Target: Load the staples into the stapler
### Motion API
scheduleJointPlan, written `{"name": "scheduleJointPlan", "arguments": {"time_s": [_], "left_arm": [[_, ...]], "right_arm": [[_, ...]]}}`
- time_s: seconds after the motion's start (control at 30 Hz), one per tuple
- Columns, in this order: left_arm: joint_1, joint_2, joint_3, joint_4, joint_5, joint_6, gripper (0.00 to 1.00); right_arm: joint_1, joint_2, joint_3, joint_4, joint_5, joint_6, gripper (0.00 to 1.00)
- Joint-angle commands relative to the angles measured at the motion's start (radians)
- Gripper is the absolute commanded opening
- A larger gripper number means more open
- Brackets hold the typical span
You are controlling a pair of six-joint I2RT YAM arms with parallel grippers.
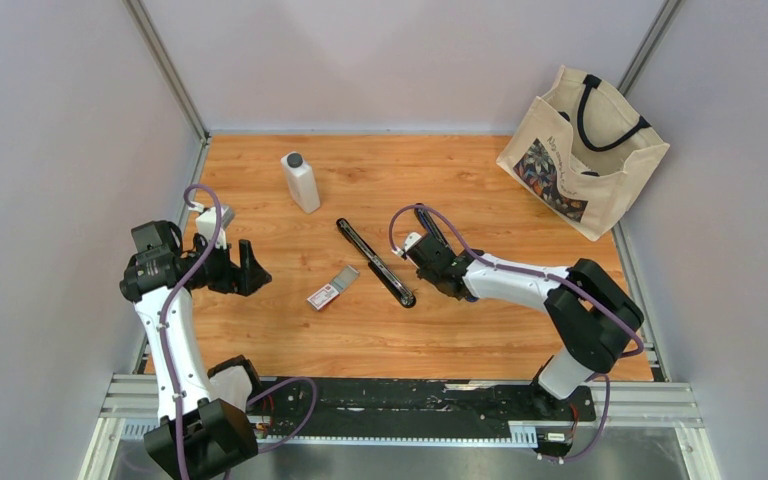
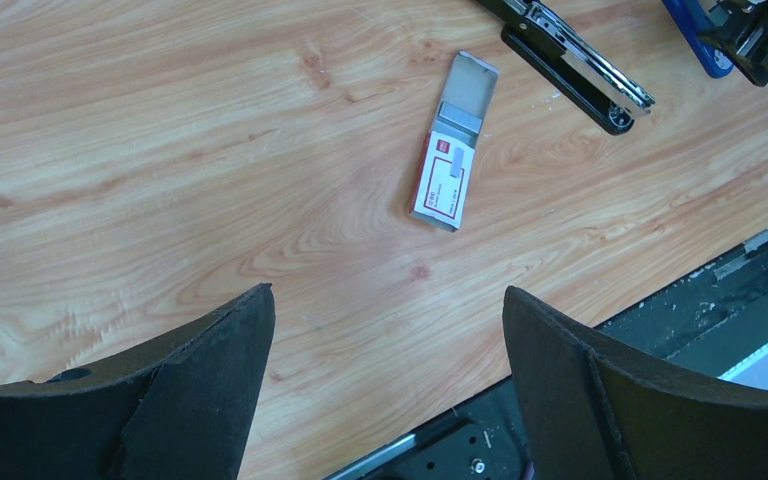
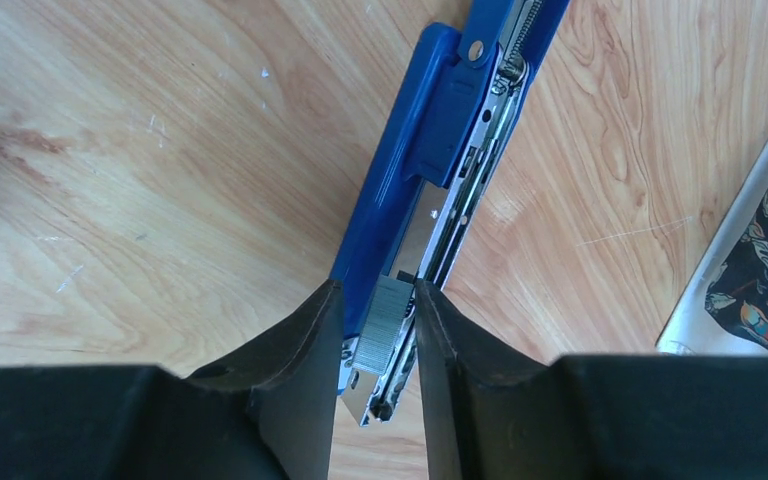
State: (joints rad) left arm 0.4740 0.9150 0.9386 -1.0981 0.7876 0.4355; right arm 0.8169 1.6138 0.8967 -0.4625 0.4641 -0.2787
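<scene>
Staples box lies tray-out (contents unclear); right gripper pinches staple strip over blue stapler; left gripper spread.

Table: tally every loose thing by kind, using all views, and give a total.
Staplers: 2, the black stapler and the blue stapler
Staple box: 1
Staple strip: 1, between the fingers of the right hand
Bottle: 1
Tote bag: 1
Total: 6
</scene>
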Motion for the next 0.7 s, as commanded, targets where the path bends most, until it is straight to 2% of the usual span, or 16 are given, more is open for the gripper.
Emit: {"name": "scheduleJointPlan", "arguments": {"time_s": [0.0, 0.3, 0.67], "left_arm": [[0.011, 0.001, 0.002, 0.009, 0.021, 0.011, 0.92], [0.012, -0.002, 0.002, 0.007, 0.019, 0.011, 0.92], [0.014, 0.001, 0.002, 0.007, 0.019, 0.014, 0.92]], "right_arm": [[0.005, 0.005, -0.004, 0.016, 0.042, -0.011, 0.35], [0.007, 0.009, -0.005, 0.021, 0.051, -0.013, 0.30], [0.010, 0.012, -0.007, 0.024, 0.059, -0.019, 0.28]]}}
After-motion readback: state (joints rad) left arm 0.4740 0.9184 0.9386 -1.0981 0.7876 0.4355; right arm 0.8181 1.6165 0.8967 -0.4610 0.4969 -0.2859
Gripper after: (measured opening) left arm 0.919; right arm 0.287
